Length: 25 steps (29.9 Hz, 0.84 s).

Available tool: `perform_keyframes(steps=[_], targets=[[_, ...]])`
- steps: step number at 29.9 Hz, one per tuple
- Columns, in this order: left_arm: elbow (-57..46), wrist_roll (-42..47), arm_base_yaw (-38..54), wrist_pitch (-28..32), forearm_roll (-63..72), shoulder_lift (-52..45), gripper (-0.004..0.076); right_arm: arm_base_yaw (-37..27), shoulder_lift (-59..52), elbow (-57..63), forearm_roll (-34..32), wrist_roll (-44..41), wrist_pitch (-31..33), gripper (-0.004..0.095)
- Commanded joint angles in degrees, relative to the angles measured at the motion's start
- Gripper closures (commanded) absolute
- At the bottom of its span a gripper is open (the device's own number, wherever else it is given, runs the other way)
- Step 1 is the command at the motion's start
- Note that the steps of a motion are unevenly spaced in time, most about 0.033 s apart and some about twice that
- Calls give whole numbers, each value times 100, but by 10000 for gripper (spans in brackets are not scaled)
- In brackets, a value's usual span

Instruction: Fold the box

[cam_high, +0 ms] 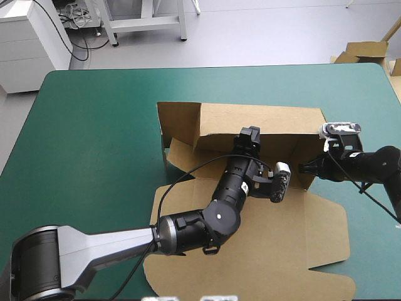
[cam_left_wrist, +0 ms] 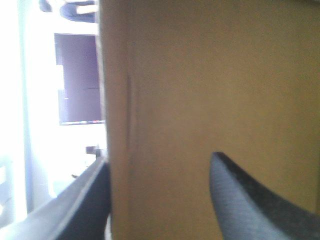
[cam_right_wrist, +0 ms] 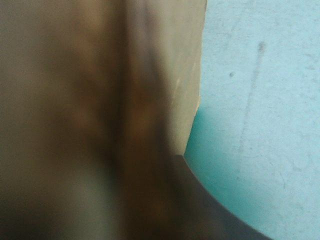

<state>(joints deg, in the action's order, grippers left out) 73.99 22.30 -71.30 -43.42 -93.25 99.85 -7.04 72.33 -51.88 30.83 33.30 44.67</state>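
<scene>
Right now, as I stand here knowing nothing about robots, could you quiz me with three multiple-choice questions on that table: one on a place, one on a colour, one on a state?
1. Where is the left gripper?
A) at the raised far wall of the box
B) on bare table
C) off the table

2. What colour is the table cover?
A) red
B) teal-green
C) grey

3. How is the box's near part?
A) rolled up
B) standing upright
C) lying flat

Answers: 1 A, the wall stands in front of its fingers; 2 B, teal-green shows all around the box; 3 C, it lies flat on the cover.
</scene>
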Motion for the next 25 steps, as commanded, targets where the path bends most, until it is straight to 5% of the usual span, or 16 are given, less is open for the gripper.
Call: perform_keyframes(steps=[1,5,17,25], targets=[[140,200,-272,-394,-476,-529,416,15,-172,-472,-282,-571,711,918],[140,290,-310,-394,-465,-982,736,15,-172,-787,-648,-884,1327,918],[140,822,-101,-303,-33,-2756,724,25,323,-1307,-798,-1183,2223,918],[140,822,1834,-303,1285,-3408,724,934,1157,-1665,-1245,-1765,2223,918]])
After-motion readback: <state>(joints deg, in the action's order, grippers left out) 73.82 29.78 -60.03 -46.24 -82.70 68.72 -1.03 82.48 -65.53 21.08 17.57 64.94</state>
